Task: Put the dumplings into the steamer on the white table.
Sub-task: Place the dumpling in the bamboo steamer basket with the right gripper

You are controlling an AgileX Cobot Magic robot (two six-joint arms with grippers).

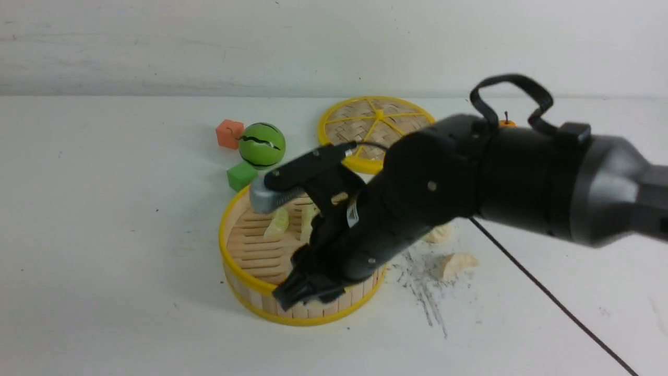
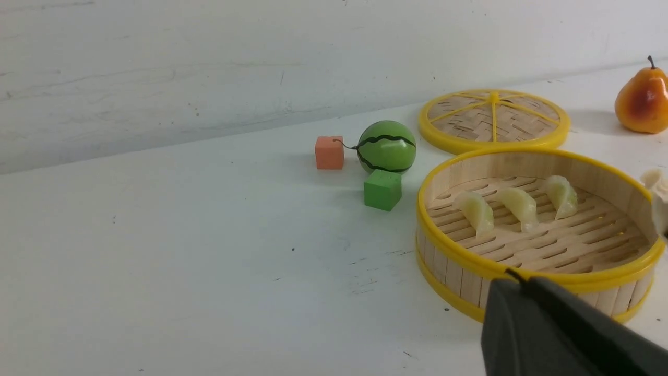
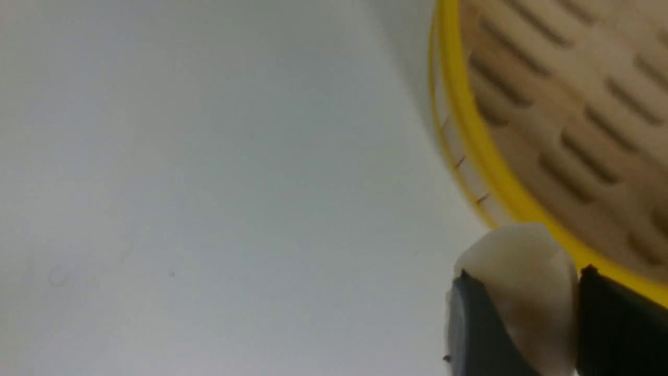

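The right arm (image 1: 469, 177) hides half the steamer (image 1: 232, 261) and most of the pear (image 1: 506, 124); the gripped dumpling (image 3: 522, 282) is cropped.

There are three pale green dumplings (image 2: 476, 211) (image 2: 519, 206) (image 2: 561, 194), three cream-white dumplings (image 1: 439, 233) (image 1: 457, 264) (image 3: 516, 282), one steamer (image 2: 522, 164), one woven yellow-rimmed disc (image 2: 493, 117), one toy watermelon (image 2: 386, 147), one pear (image 2: 643, 99), one orange cube (image 2: 329, 152) and one green cube (image 2: 382, 189).

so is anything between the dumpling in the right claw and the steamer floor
nothing visible does: the right claw holds a cream dumpling right at the steamer rim, and the floor next to it is bare. the three green dumplings lie toward the far side
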